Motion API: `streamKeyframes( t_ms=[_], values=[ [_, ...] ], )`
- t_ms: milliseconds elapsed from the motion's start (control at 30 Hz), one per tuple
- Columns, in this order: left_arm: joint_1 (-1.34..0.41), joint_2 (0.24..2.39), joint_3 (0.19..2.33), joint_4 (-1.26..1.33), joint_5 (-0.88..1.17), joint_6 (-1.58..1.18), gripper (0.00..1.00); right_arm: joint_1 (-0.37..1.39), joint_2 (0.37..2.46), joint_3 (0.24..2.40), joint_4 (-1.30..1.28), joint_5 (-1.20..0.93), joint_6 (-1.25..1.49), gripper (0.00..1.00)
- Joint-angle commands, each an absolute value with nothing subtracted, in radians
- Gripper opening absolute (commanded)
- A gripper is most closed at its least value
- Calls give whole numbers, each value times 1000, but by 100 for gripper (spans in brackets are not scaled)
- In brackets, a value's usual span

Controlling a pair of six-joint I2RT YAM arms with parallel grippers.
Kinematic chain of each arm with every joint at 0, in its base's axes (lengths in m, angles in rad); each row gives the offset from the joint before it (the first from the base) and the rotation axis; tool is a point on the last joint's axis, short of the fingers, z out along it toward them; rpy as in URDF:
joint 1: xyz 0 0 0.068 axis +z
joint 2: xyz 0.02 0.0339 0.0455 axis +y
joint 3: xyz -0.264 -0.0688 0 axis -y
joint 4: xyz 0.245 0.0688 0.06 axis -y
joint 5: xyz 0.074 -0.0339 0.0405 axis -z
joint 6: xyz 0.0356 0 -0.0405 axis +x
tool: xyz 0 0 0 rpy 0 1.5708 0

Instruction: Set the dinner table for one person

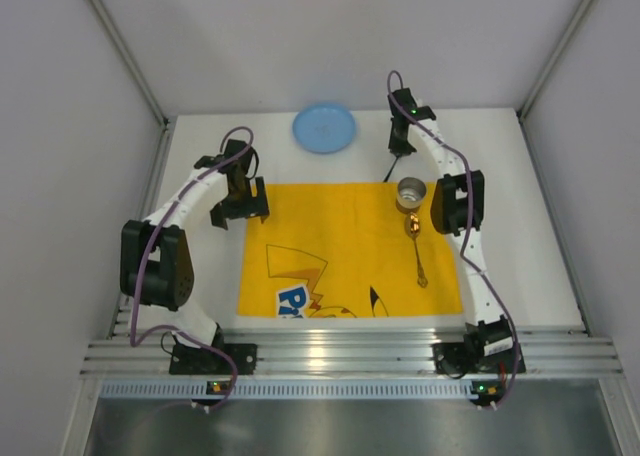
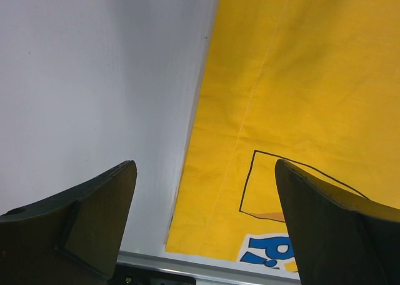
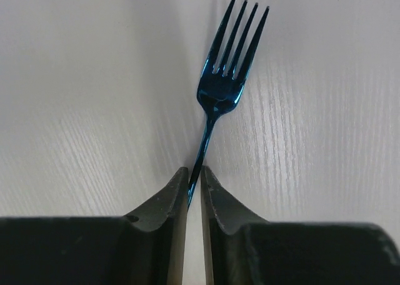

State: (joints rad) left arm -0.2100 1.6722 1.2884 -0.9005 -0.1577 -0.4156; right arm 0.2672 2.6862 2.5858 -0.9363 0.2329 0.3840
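Observation:
The white dinner table (image 1: 530, 236) carries a yellow cartoon placemat (image 1: 340, 246). A metal cup (image 1: 411, 193) and a gold spoon (image 1: 416, 248) sit on the placemat's right side. A light blue plate (image 1: 323, 127) lies on the table behind the placemat. My right gripper (image 1: 398, 141) is at the back right, shut on the handle of a dark blue fork (image 3: 224, 88), tines pointing away from my fingers (image 3: 175, 191) over bare table. My left gripper (image 1: 240, 211) is open and empty above the placemat's left edge (image 2: 300, 97).
Grey walls enclose the table on the left, right and back. A silver aluminium rail (image 1: 350, 351) runs along the near edge, also seen in the left wrist view (image 2: 187, 269). Bare white table (image 2: 94, 79) lies left of the placemat.

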Motion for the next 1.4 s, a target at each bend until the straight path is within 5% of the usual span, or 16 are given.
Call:
streamKeyframes(
  t_ms=[0,233,833,1367],
  values=[
    [-202,1674,1331,-930,-187,-406,98,262,2737,2550,-1057,242,368,12],
    [-202,1690,1345,-942,-184,-419,97,255,2721,2540,-1055,241,354,0],
    [-203,1628,1364,-940,-173,-486,97,202,2304,2513,-652,124,305,0],
    [-202,1393,1178,-819,-167,-506,98,630,1796,1752,-644,-250,713,0]
  ],
)
